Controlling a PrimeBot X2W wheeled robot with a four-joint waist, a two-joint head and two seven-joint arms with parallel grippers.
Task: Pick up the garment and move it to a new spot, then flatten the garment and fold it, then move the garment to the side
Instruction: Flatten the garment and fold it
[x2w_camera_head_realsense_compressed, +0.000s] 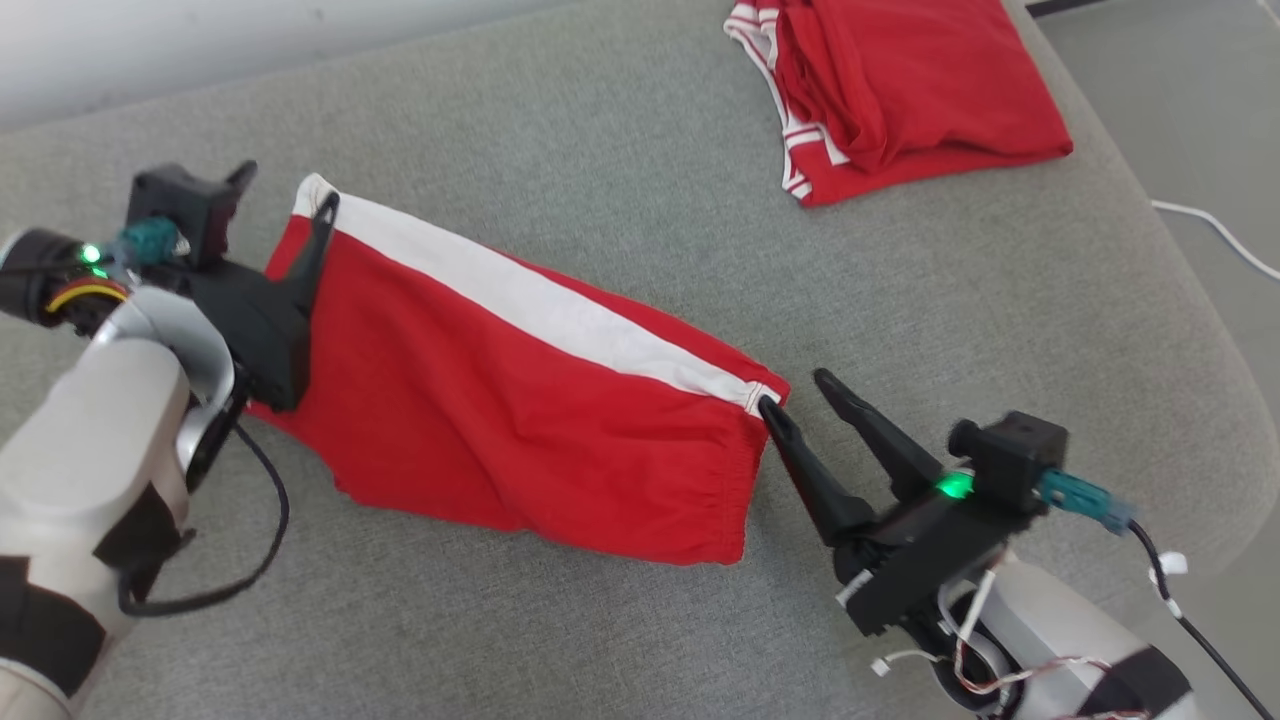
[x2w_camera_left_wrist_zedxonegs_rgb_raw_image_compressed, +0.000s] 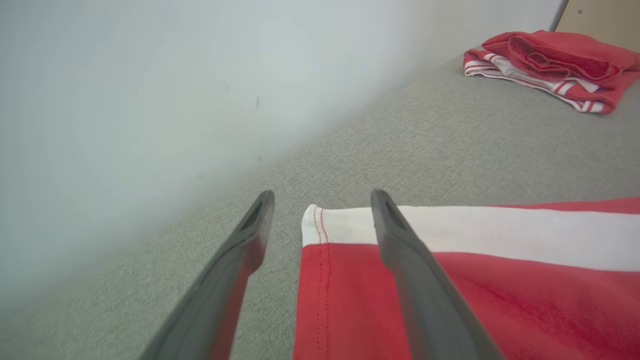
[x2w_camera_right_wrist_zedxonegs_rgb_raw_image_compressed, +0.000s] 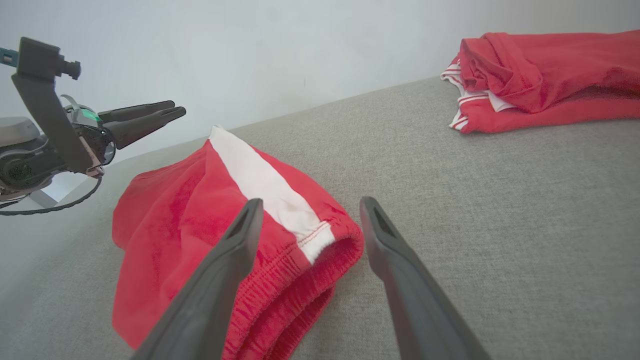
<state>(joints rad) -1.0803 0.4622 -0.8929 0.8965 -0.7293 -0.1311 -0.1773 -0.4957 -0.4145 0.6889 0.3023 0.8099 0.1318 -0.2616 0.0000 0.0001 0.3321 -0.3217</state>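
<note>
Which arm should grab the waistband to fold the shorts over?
Right. The right gripper, open, sits at the shorts' elastic waistband corner; the left gripper, also open, is at the opposite hem.

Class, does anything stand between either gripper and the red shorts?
Nothing visible does. The left gripper is open over the hem corner of the shorts, the right gripper open at the waistband corner. Folded red clothes lie apart, farther along the cushion.

garment (x2w_camera_head_realsense_compressed: 500, 420): red, one broad white stripe | folded pile (x2w_camera_head_realsense_compressed: 900, 90) at 1 o'clock: red, thin white trim stripes | cushion (x2w_camera_head_realsense_compressed: 600, 130): grey weave
</note>
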